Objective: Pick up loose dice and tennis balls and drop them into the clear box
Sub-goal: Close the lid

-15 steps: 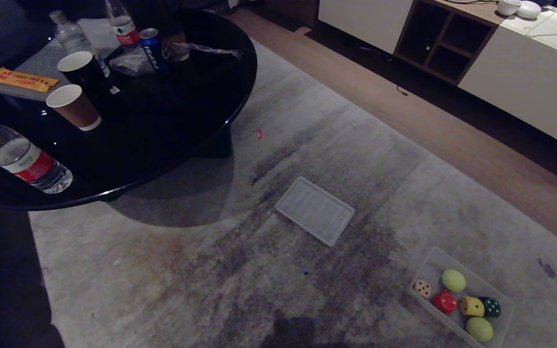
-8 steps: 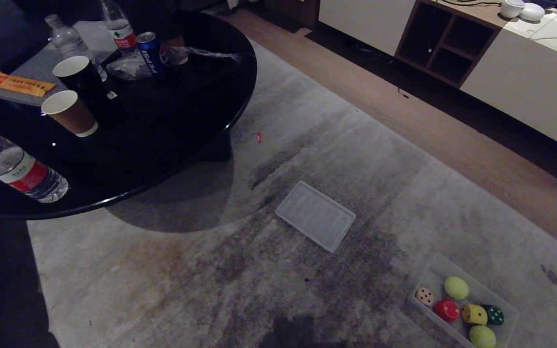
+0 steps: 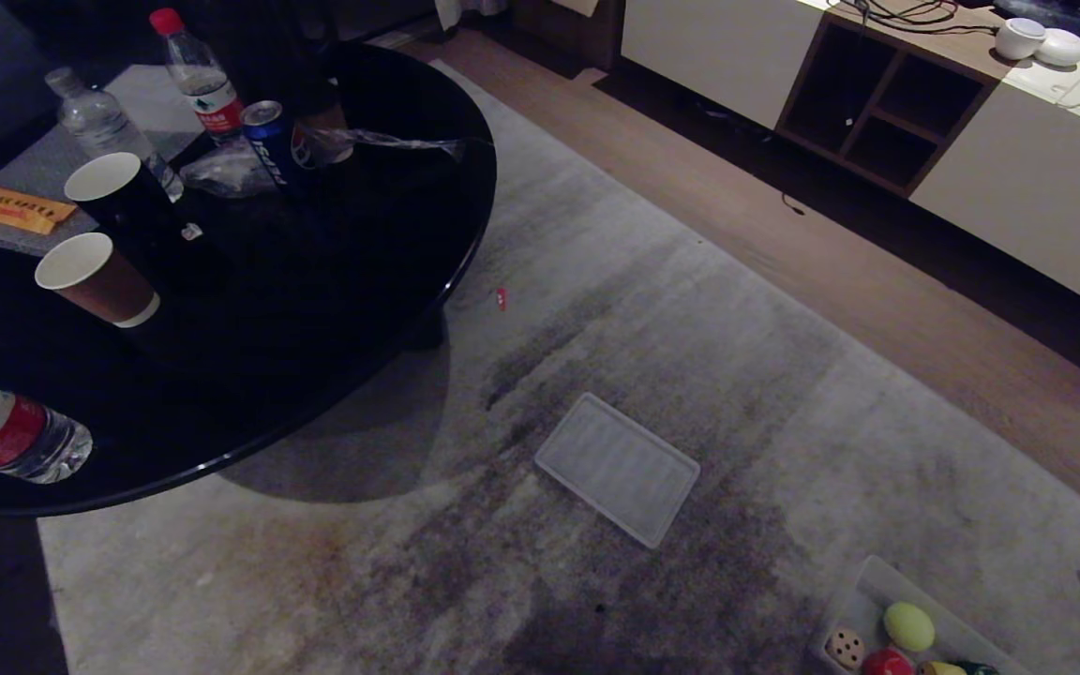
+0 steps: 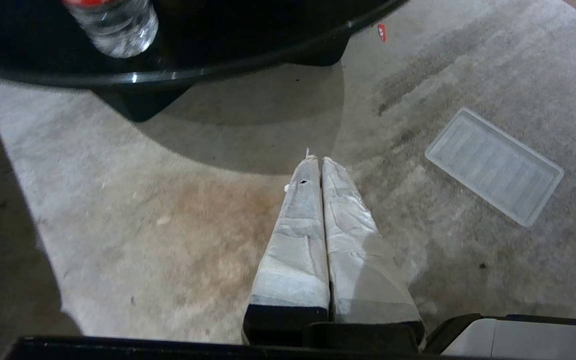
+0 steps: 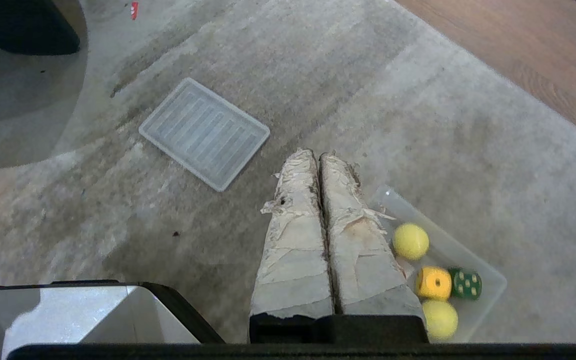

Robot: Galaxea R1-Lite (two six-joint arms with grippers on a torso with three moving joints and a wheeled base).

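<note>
The clear box (image 3: 863, 583) sits on the carpet at the bottom right edge of the head view, partly cut off. In it I see a tan die (image 3: 845, 647), a red die (image 3: 887, 664) and a tennis ball (image 3: 908, 625). The right wrist view shows the clear box (image 5: 455, 250) holding two tennis balls (image 5: 410, 241), a yellow die (image 5: 433, 283) and a dark green die (image 5: 465, 284). My right gripper (image 5: 319, 156) hangs shut and empty above the carpet beside the box. My left gripper (image 4: 318, 160) is also shut and empty over bare carpet. Neither arm shows in the head view.
A flat ribbed translucent lid (image 3: 617, 468) lies on the carpet in the middle. A round black table (image 3: 390, 281) at the left carries bottles, paper cups and a can. A white cabinet (image 3: 1018, 178) stands beyond the wooden floor strip. A small red scrap (image 3: 501, 298) lies near the table.
The whole head picture has shifted downward, so the camera has moved; the box has slid to the bottom edge of the frame. The things themselves have not moved.
</note>
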